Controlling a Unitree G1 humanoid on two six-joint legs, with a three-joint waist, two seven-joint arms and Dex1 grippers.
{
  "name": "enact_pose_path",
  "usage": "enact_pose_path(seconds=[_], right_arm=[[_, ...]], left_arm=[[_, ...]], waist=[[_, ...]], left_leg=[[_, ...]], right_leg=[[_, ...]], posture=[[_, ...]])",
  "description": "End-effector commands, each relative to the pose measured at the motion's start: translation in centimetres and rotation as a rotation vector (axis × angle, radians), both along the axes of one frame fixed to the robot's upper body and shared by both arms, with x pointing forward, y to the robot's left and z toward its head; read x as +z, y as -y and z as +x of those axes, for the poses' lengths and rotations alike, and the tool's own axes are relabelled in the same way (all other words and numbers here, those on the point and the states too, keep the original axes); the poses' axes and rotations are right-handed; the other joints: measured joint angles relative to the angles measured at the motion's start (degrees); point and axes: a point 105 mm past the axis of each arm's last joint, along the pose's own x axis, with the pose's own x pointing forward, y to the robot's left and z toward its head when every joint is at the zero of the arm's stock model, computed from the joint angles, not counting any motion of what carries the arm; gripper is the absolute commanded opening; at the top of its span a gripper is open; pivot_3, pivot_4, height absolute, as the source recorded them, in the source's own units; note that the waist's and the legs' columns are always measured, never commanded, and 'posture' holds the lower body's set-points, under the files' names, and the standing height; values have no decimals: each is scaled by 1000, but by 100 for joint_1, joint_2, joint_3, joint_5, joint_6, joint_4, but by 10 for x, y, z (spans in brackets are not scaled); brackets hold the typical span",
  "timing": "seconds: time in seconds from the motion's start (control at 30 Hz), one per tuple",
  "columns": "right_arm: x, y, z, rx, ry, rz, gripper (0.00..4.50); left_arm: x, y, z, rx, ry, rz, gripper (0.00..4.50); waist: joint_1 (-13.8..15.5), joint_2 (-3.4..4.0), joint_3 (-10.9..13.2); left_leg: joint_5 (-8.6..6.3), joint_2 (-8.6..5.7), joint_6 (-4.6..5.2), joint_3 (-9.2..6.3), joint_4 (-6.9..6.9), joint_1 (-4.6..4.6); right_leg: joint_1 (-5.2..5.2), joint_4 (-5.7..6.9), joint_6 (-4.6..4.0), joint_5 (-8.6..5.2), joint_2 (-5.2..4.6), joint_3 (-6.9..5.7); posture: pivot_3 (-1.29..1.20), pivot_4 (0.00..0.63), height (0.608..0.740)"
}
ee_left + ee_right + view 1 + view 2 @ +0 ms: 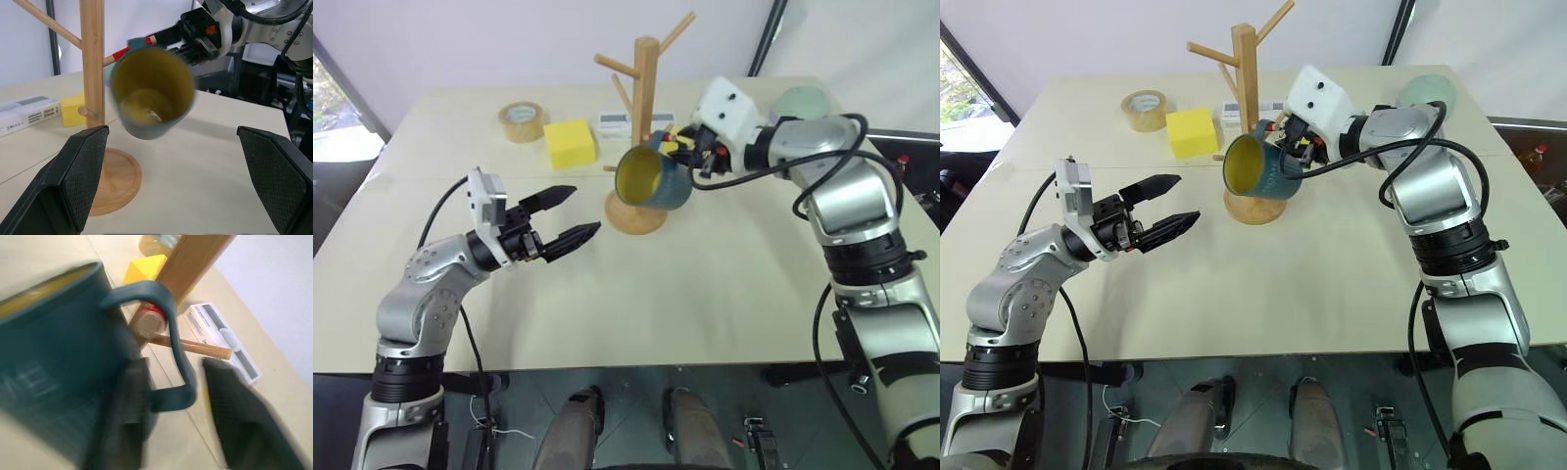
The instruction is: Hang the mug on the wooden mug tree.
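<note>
while the mug [654, 177] hangs by its handle on a red-tipped peg of the tree [643, 117], its yellow mouth is tilted outward above the tree's round base. the right tool [171, 396] stands at the handle, fingers parted on either side of it. the left tool [570, 217] hovers wide near the base, above the worktop [705, 294].

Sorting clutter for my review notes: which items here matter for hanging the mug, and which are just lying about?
Part of the job: mug; wooden mug tree; right gripper.
Lying about: tape roll; yellow block; white box; green bowl.
</note>
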Motion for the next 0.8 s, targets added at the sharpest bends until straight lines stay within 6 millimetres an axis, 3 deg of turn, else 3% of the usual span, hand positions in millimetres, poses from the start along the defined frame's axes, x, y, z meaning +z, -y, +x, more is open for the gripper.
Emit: enact_pose_path(seconds=[0.03,0.17,0.27,0.53,0.67,0.8], right_arm=[[21,4,-8,15,80,6,1869],[26,45,-10,-69,81,181,1869],[17,66,-20,-62,108,314,1869],[-63,94,-38,-198,35,571,1869],[-102,94,-44,-259,-8,650,1869],[-117,95,-44,-285,-34,698,1869]], left_arm=[[11,0,-3,-2,42,-16,4500],[4,-10,2,64,22,9,4500],[-2,-18,6,120,5,23,4500],[-51,-56,26,404,-85,78,4500],[-75,-68,30,499,-126,74,4500],[-86,-70,29,517,-147,63,4500]], waist=[[1,0,0],[40,-2,-1],[31,-7,-4],[-7,-7,-7],[15,-9,-8],[23,-9,-8]], left_leg=[[0,0,0,0,0,0],[0,-1,0,-3,0,-1],[0,-2,0,1,0,-1],[1,5,2,6,-1,15],[14,5,11,6,2,18],[24,6,15,-3,2,22]], right_leg=[[0,0,0,0,0,0],[3,-1,0,0,-1,0],[8,-5,0,0,-2,2],[12,5,-1,0,2,7],[16,2,-21,9,2,11],[22,1,-46,6,-2,11]], posture=[[0,150,740],[0,150,740],[0,150,740],[0,150,740],[0,150,740],[0,150,740]])
